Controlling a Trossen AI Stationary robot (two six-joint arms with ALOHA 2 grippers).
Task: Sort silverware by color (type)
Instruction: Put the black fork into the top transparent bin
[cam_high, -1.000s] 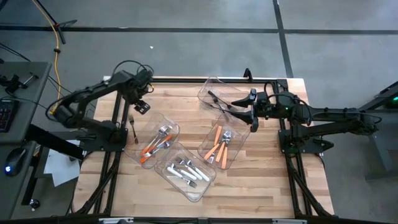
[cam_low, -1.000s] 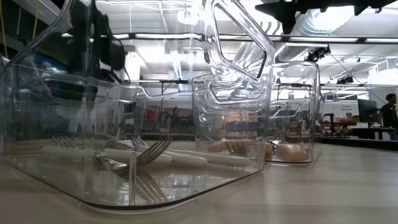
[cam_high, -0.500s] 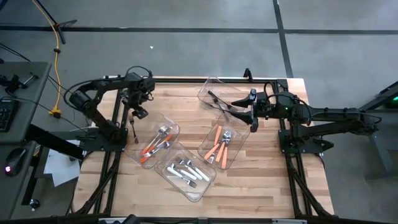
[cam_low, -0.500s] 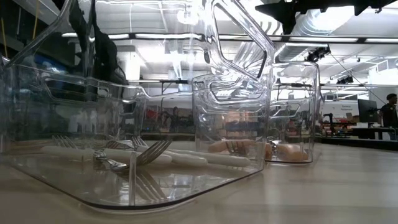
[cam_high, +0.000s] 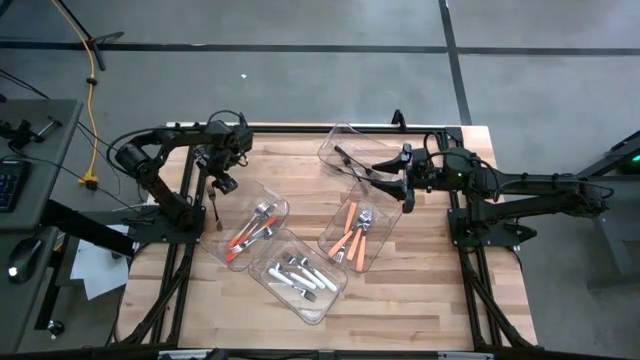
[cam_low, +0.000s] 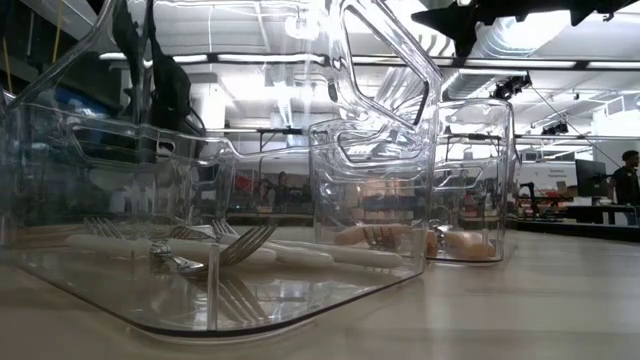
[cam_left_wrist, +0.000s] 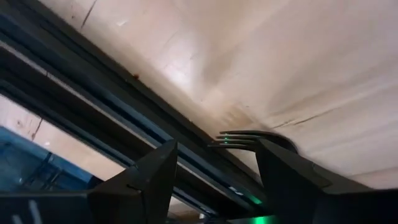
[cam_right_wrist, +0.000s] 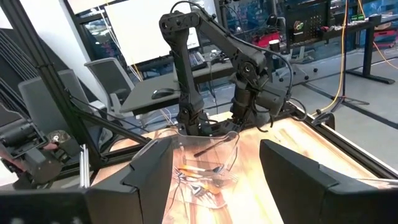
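So the left gripper (cam_high: 222, 180) is parked low over the table's left edge with its jaws about half open and nothing in them. Directly under it is a lone black fork (cam_high: 213, 205) lying on the bare wood, outside all the bins. In the left wrist view you can see the fork's tines (cam_left_wrist: 239, 140) sitting right between the two dark fingers (cam_left_wrist: 149, 180), but the thing isn't lined up yet. From above, the fork's long axis runs front-to-back along the table edge, head end nearest the gripper and the handle trailing off toward the front. I'd guess the next move is to line up, then drop and pinch, with the jaws needing to straddle that thin shaft crosswise.

The left arm is clearly the closer one. The right gripper (cam_high: 380, 170) hangs over the far-side clear bin (cam_high: 335, 150), the one holding a black utensil (cam_high: 352, 161), jaws also apart and empty, well away from the fork.

Rest of the silverware is binned: an orange-handled lot (cam_high: 350, 232), white-handled ones (cam_high: 300, 275), and a mixed bin (cam_high: 250, 232) just beside the loose fork.
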